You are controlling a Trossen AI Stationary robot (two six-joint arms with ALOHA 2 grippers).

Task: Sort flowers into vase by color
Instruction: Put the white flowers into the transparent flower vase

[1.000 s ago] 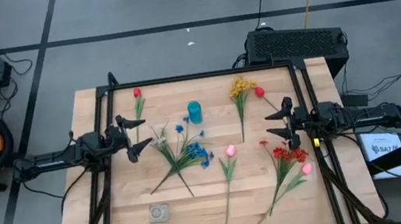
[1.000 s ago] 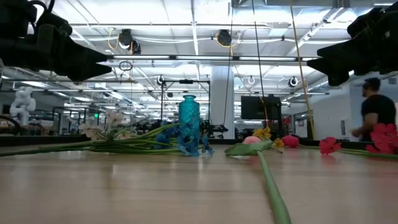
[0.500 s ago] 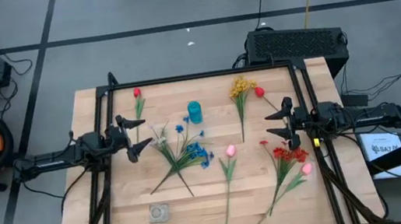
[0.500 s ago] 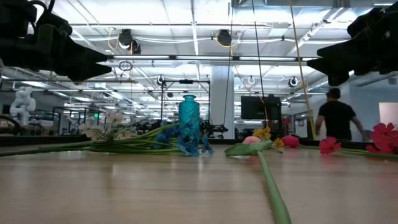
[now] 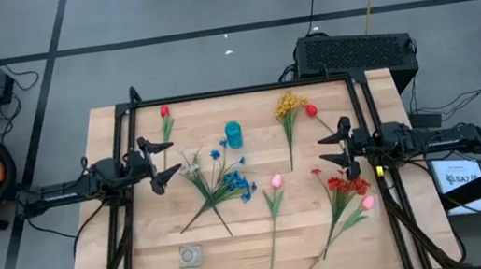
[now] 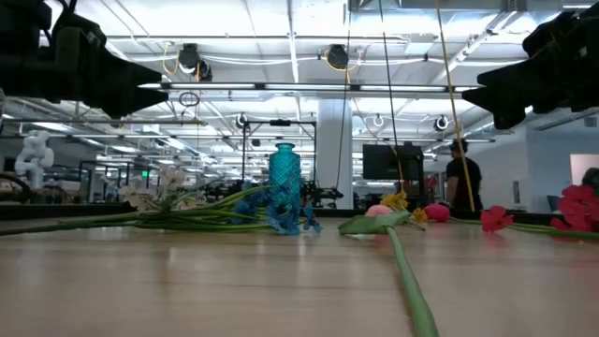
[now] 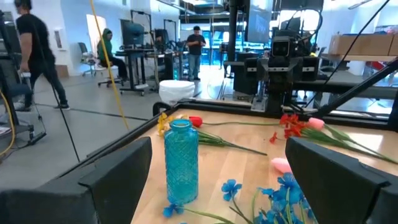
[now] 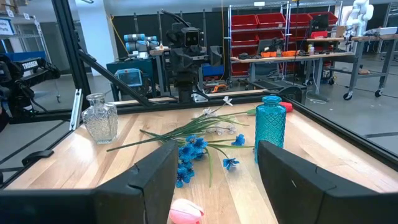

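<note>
We see the left end effector [image 5: 167, 160] poised above the desk's [image 5: 144, 252] left edge and the right end effector [image 5: 331, 148] above its right edge, the left with fingers spread wide, the right with fingers about half open, and both holding nothing. The flowers [image 5: 220, 180] lie scattered flat across the desk, none in the blue vase [image 5: 234, 134] standing upright near the middle of the far edge. A clear vase [image 5: 191, 256] stands toward the near left corner.
</note>
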